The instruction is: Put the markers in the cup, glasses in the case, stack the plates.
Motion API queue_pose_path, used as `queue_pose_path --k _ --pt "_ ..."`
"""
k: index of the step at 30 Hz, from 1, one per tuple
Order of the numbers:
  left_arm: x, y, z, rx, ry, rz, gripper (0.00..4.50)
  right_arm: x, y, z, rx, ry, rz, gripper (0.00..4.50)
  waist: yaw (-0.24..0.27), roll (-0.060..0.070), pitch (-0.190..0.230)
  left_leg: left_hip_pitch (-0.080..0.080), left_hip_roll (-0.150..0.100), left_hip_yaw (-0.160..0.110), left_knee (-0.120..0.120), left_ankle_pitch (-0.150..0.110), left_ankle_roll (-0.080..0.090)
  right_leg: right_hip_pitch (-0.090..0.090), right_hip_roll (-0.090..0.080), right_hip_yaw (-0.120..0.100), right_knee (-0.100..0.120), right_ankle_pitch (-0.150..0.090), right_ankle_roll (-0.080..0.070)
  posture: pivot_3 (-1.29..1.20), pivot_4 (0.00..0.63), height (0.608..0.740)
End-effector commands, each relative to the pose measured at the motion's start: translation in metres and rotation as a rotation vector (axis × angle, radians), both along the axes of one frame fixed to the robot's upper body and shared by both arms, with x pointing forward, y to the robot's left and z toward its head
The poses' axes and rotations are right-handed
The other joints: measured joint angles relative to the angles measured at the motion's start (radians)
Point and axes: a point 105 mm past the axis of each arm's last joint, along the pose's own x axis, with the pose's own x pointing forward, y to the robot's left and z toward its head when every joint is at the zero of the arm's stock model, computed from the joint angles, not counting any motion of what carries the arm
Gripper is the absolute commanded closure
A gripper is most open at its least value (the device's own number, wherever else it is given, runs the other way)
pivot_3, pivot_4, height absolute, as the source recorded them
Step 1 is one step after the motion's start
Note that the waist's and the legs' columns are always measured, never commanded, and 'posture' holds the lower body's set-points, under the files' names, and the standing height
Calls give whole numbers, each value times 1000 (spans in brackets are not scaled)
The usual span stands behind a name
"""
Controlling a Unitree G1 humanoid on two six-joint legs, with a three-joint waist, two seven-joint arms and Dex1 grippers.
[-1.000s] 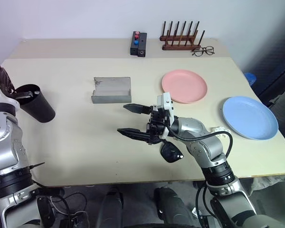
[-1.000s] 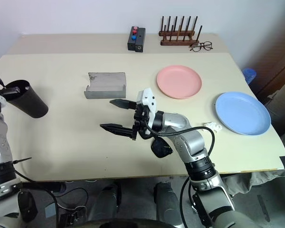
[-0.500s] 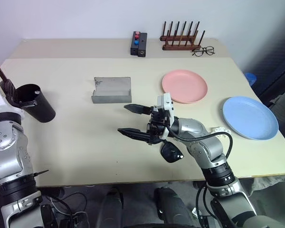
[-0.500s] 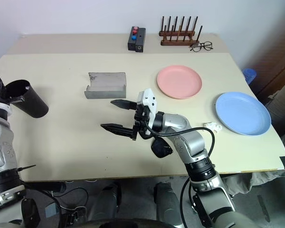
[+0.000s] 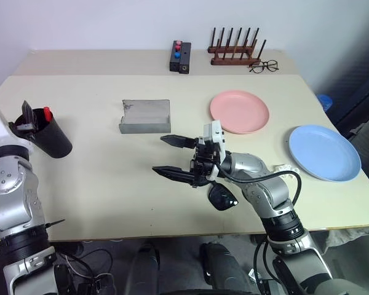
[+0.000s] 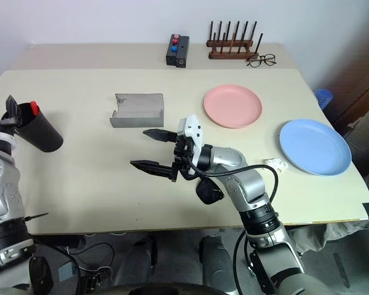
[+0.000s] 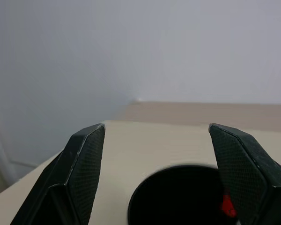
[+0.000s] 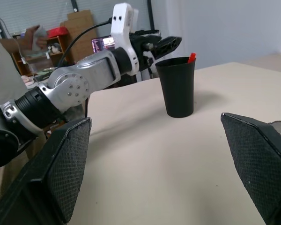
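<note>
My left gripper [image 7: 154, 159] hangs just above the rim of the cup [image 5: 51, 138] at the far left of the table [image 5: 98, 184], fingers spread apart and grasping nothing; from its wrist camera I look straight into the cup's dark mouth, and a red tip shows at the inner edge there. That is the red cap of the marker [image 5: 47, 113], sticking up out of the cup at its far-right rim; the marker's body is hidden inside, so I can't say how it leans.

My right gripper [image 5: 170, 155] sits over the middle of the table, pointing left, jaws wide apart and empty; one finger lies farther, one nearer, with bare tabletop between them. Just beneath my right forearm, the sunglasses [image 5: 222, 196] lie on the table, near the front edge, partly covered by the arm.

The grey case [image 5: 144, 117] lies open, just beyond my right fingertips and to the left of the pink plate [image 5: 239, 111]; the blue plate [image 5: 323, 152] rests well apart from it at the right edge, so the two are unstacked. A small white scrap [image 6: 275, 163] lies between my right arm and the blue plate.

At the far side stand a small black box [image 5: 179, 56], a wooden rack [image 5: 235, 49], and clear spectacles [image 5: 262, 65] beside the rack.
</note>
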Motion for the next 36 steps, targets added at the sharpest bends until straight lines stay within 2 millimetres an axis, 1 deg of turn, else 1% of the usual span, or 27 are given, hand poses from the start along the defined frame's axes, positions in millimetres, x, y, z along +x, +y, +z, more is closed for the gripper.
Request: queue_pose_path --k 1,2,3,4,5,6,7,10,11,15,17,21,24,25,30,31,33,36 --pt "9 -45 44 107 -68 -212 890 -4 0 10 24 -43 9 0 1 0 0 0 0 0 0 0 0 0 0 0 0 0 0 0 150 740" --pt "15 -60 46 123 -45 -298 890 -4 0 10 24 -43 10 0 1 0 0 0 0 0 0 0 0 0 0 0 -1 0 0 0 150 740" --pt "25 -86 42 170 47 -435 623 -4 0 10 23 -43 12 0 -1 0 0 0 0 0 0 0 0 0 0 0 -1 0 0 0 150 740" --pt "34 -109 32 222 161 -553 355 -3 1 10 23 -44 14 0 -1 0 0 0 0 0 0 0 0 0 0 0 -1 0 0 0 150 740" --pt "39 -124 20 260 266 -633 51 -3 2 10 23 -46 15 0 -2 0 0 0 0 0 0 0 0 0 0 0 0 0 0 0 150 740" --pt "43 -133 8 284 359 -687 16 -3 2 10 23 -47 15 0 -5 1 0 1 0 0 0 0 0 0 0 0 0 0 0 0 150 740" --pt "44 -136 3 293 409 -711 16 -3 3 10 23 -48 16 0 -8 1 0 1 0 0 -1 0 0 1 0 0 -1 0 0 0 150 740" --pt "53 -152 -27 387 620 -842 16 0 1 11 20 -60 4 0 -18 2 1 1 0 0 -2 0 0 0 0 1 0 0 0 0 150 740" --pt "58 -153 -33 392 675 -864 16 1 0 11 18 -63 -4 0 -20 2 1 1 0 0 -2 0 0 -1 1 0 0 0 0 0 150 740" --pt "77 -146 -46 403 800 -858 16 3 -5 10 12 -68 -34 0 -20 2 1 0 0 -1 -2 0 0 -2 1 0 0 -1 0 0 150 740" --pt "84 -145 -52 381 854 -874 16 3 -8 8 9 -66 -48 0 -16 2 1 0 0 -1 -2 0 0 -2 1 0 0 -1 1 0 150 740" --pt "89 -156 -58 355 913 -969 16 -1 -9 6 7 -61 -63 0 -8 2 1 -1 0 -1 -2 0 0 -2 1 0 0 -1 0 0 150 740" --pt "93 -154 -74 351 1040 -968 16 -1 -11 7 7 -63 -79 0 -7 2 1 -1 0 -1 -1 0 0 -2 1 0 0 -1 0 0 150 740" --pt "93 -154 -76 356 1055 -977 16 0 -12 7 7 -64 -83 0 -8 2 1 -1 0 -1 -1 0 0 -2 1 0 0 -1 0 0 150 740" --pt "104 -150 -77 332 1055 -953 16 0 -16 7 -2 -66 -93 0 -9 2 1 -1 0 -1 -2 0 1 -2 1 0 1 -1 1 0 150 740" --pt "105 -150 -77 322 1051 -956 254 0 -17 6 -4 -66 -94 0 -10 2 1 -1 0 -1 -2 0 1 -2 1 0 0 -1 1 0 150 740" --pt "105 -150 -78 312 1044 -968 924 -1 -17 6 -7 -66 -94 0 -10 2 1 -1 0 -1 -1 0 1 -2 1 0 0 0 2 0 150 740" --pt "103 -151 -79 312 1032 -998 2418 -1 -18 7 -10 -68 -95 0 -9 2 1 -1 0 -1 -2 0 1 -2 1 0 0 0 3 0 150 740"
